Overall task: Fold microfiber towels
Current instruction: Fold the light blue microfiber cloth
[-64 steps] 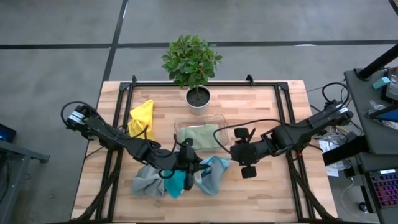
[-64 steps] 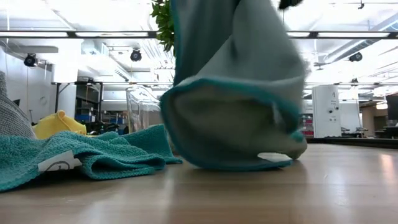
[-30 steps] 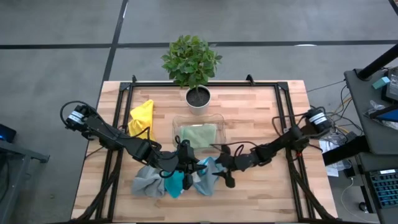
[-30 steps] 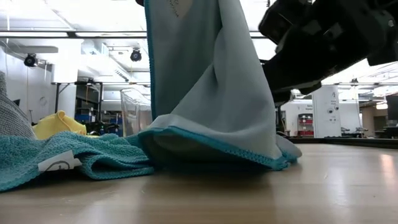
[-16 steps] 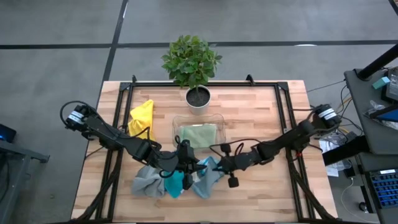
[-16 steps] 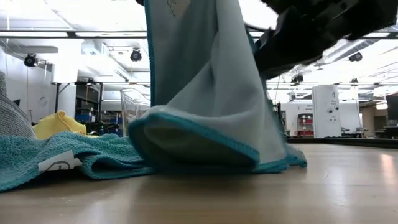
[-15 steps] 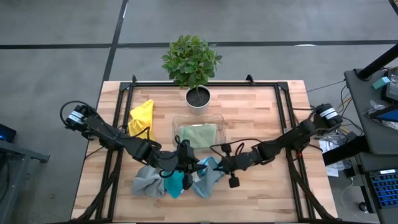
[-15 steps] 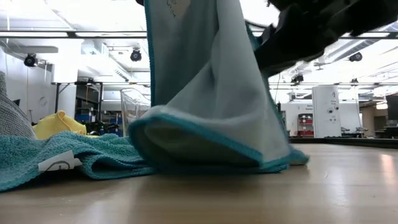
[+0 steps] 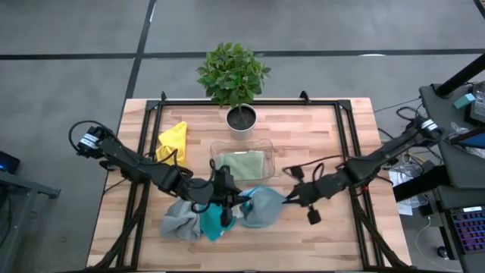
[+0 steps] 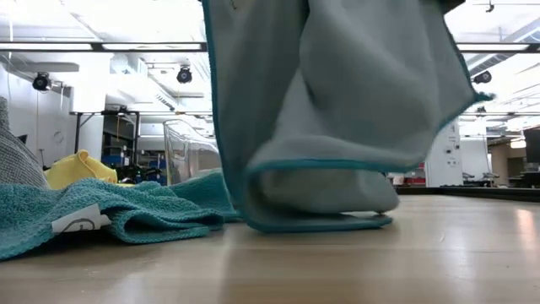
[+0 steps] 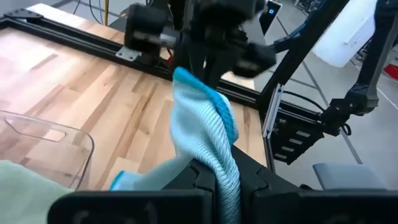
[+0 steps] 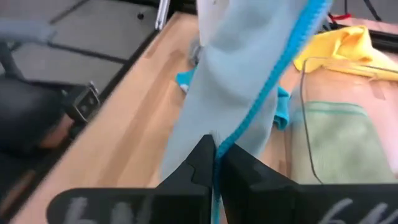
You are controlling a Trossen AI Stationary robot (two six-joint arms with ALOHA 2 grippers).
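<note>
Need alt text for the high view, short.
Seen from above, the left gripper and right gripper each pinch an edge of a light blue microfiber towel above a wooden table. Grey and teal towels lie beside it; a sage green towel sits in a clear plastic tray.

Towel (image 9: 241, 164) in tray (image 9: 267, 145), plant (image 9: 233, 74) behind

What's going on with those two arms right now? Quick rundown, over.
Left gripper shut on the light blue towel. Right gripper shut on its other edge, cloth stretched between them above the table. Teal towel lies close beneath.
</note>
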